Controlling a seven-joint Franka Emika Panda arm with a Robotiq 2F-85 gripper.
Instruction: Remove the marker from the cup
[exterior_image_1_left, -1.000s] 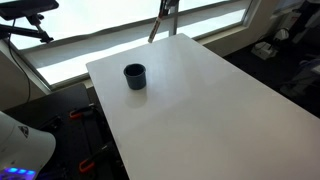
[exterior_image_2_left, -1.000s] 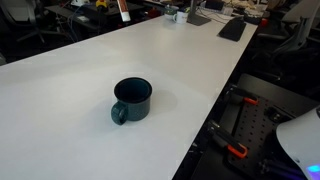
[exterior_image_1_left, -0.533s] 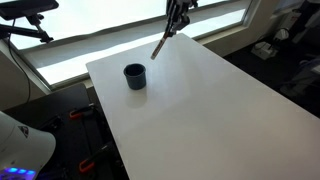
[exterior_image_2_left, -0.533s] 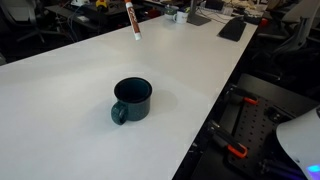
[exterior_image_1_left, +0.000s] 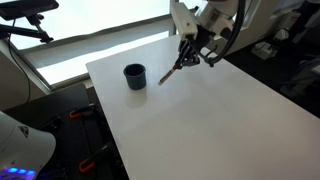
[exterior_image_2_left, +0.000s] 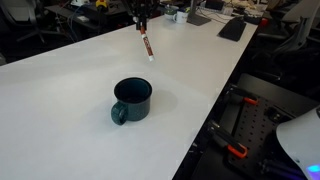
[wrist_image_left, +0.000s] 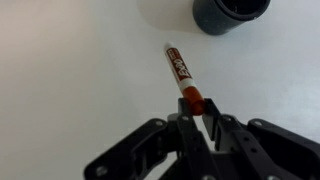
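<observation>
Gripper (wrist_image_left: 198, 118) is clamped on one end of the marker (wrist_image_left: 181, 70), which I see slanting toward 11 o'clock in the wrist view. It is outside the cup (wrist_image_left: 230, 12), which stands at 1 o'clock on the table (exterior_image_1_left: 220, 110).

Gripper (exterior_image_2_left: 141, 20) coming in at top edge, pinching upper end of marker (exterior_image_2_left: 146, 45). Marker hanging tilted over far part of white table (exterior_image_2_left: 60, 90), lower tip pointing down well clear of surface. Dark cup (exterior_image_2_left: 132, 98) standing upright nearer camera, well apart from marker, handle showing at lower left.
</observation>
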